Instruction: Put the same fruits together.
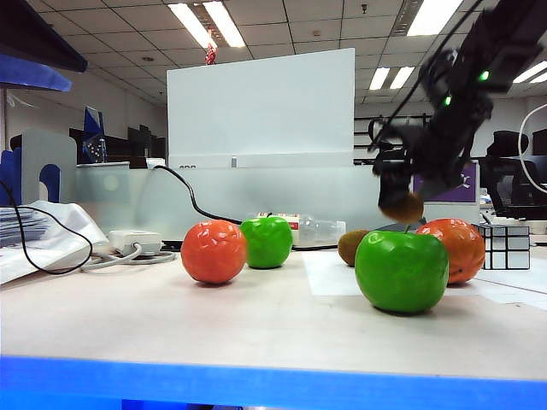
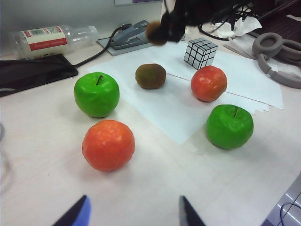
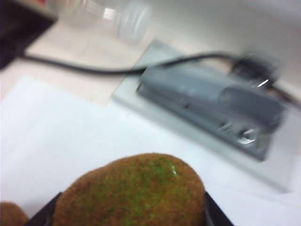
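Exterior view: we see the right gripper [image 1: 402, 203] hanging in the air above the kiwi on the table [image 1: 352, 247], clamped on a second kiwi [image 1: 402, 207]. The near green apple [image 1: 402, 271] sits just in front of that resting kiwi, with a mandarin [image 1: 454, 248] close behind it and the mirror cube [image 1: 505, 246] beyond. A second mandarin [image 1: 214, 251] and a second green apple [image 1: 267, 242] stand side by side, well apart from the resting kiwi.

Left wrist view: we note the left gripper [image 2: 131, 214] with fingers apart, holding nothing, well away from the closer mandarin [image 2: 108, 144]. The resting kiwi [image 2: 150, 76] lies on white paper [image 2: 174, 108], between one apple [image 2: 97, 94] and the far mandarin [image 2: 209, 83]. The other apple [image 2: 229, 126] sits beside that mandarin.

Right wrist view: we see the held kiwi [image 3: 129, 193] filling the jaws, blurred, over paper, with a grey stapler [image 3: 211, 106] beyond it.
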Tool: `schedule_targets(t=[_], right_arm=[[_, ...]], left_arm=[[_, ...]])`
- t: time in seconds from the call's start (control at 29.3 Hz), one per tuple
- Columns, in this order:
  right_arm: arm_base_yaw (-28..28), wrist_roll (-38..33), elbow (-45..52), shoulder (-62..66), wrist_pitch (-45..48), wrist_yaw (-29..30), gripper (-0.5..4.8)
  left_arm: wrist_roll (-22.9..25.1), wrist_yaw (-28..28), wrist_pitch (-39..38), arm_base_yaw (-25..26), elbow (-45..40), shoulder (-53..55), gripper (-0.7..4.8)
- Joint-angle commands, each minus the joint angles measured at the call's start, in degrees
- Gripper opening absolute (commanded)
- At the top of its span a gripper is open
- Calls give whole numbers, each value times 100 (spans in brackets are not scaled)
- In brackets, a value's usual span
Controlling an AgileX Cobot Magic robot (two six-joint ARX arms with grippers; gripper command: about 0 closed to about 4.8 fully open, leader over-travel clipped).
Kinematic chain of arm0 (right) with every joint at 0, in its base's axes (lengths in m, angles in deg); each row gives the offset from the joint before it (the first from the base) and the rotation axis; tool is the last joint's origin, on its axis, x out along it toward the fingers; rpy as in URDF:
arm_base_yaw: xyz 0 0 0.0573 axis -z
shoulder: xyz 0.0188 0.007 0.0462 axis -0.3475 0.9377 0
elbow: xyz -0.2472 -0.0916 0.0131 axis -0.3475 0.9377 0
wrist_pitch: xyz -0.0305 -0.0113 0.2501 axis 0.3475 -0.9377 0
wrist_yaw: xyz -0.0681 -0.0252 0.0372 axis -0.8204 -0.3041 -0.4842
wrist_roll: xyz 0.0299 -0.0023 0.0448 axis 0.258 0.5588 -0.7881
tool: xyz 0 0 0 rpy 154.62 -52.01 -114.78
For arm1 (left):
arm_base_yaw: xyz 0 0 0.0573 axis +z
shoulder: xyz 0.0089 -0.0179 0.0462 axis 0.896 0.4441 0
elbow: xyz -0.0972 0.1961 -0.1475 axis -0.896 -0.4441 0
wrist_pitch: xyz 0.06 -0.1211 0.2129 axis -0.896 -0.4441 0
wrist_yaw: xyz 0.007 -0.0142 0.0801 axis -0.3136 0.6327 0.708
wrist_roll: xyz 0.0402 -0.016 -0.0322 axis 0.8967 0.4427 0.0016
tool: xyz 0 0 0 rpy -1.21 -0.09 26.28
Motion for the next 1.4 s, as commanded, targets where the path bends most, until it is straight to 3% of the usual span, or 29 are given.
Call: schedule_targets(t=[0.03, 0.61, 0.65, 0.75, 0.78, 0.92, 0.99, 1.02, 1.4], right_arm=[[-11, 31, -46, 181, -77, 90, -6], [-11, 184, -44, 466, -256, 90, -2], [-11, 184, -44, 466, -254, 90, 25], [-11, 184, -44, 463, -236, 87, 317], [-11, 184, -44, 463, -236, 85, 365], [-11, 181, -44, 461, -229, 83, 394], [-11, 177, -46, 459, -177, 68, 473], [-11, 170, -46, 457, -157, 66, 479], [-11, 105, -367, 367, -92, 44, 479]], left_arm=[[-4, -28, 81, -4, 13, -11, 247], [-2, -24, 76, -4, 13, -11, 247], [-2, -24, 76, -4, 13, -11, 247], [-2, -24, 74, -4, 13, -11, 247], [-2, -24, 74, -4, 13, -11, 247], [-2, -24, 72, -4, 13, -11, 247], [0, -24, 74, -4, 13, -11, 247], [0, -24, 72, -4, 13, -11, 247], [2, 4, 70, -4, 9, -9, 247]])
